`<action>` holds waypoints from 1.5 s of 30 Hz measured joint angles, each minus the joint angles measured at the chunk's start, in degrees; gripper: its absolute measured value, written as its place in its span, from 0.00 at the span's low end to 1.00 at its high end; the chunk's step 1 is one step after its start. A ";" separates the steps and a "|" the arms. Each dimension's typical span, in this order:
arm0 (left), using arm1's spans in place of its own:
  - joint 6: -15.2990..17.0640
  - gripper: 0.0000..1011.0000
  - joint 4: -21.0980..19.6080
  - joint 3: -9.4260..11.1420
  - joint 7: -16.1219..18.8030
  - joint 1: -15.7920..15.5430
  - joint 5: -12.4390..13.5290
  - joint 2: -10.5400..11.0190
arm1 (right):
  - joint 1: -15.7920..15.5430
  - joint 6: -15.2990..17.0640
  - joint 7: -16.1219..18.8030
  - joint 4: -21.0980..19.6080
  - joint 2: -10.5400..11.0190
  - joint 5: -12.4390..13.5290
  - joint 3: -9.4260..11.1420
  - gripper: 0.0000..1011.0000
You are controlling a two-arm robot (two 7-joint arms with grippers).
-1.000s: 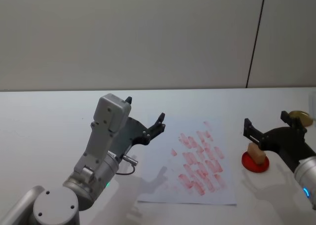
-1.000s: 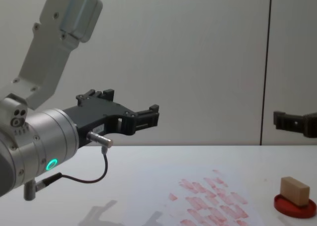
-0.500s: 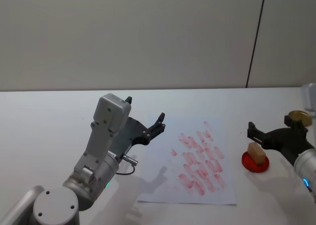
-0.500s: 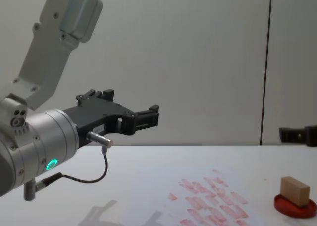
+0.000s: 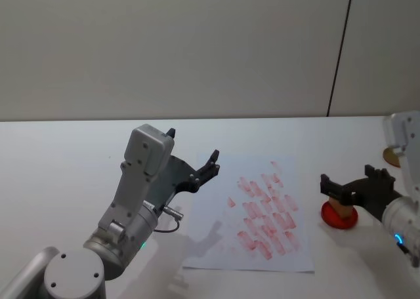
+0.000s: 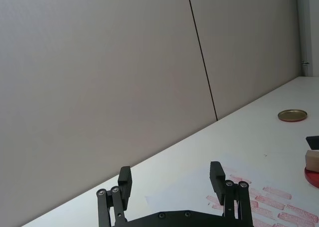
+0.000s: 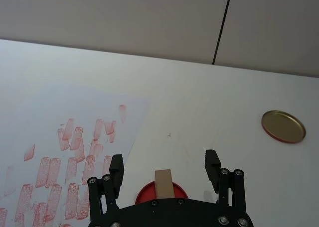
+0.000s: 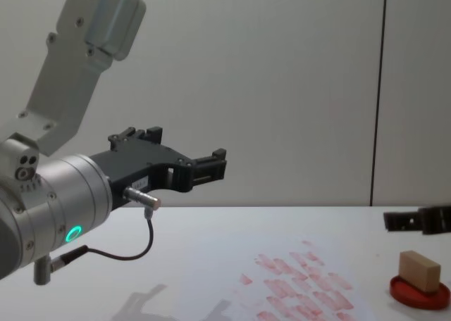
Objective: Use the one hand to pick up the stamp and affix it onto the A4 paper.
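Hovering right hand point(image 7: 164, 162), spread, stamp point(image 7: 164, 183) below

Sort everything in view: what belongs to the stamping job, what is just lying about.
Job:
stamp, standing on the red ink pad
right claw, open above the stamp
A4 paper, covered in red imprints

Lying about:
gold round lid, beyond the ink pad
left claw, open, parked in the air left of the paper
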 joint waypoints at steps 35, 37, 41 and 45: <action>0.00 0.98 0.00 0.00 0.00 0.00 0.00 0.00 | 2.75 1.32 5.34 8.03 -0.79 -0.95 -0.03 0.21; 0.00 0.98 0.00 0.00 0.00 0.00 0.00 0.00 | 2.79 1.33 5.35 8.15 -0.81 -0.99 -0.02 0.21; 0.00 0.98 0.00 0.00 0.00 0.00 0.00 0.00 | 2.91 1.39 5.35 8.55 -0.92 -1.04 0.00 0.21; 0.00 0.98 0.00 0.00 0.00 0.00 0.00 0.00 | 3.05 1.39 5.36 9.07 -1.03 -1.03 0.04 0.21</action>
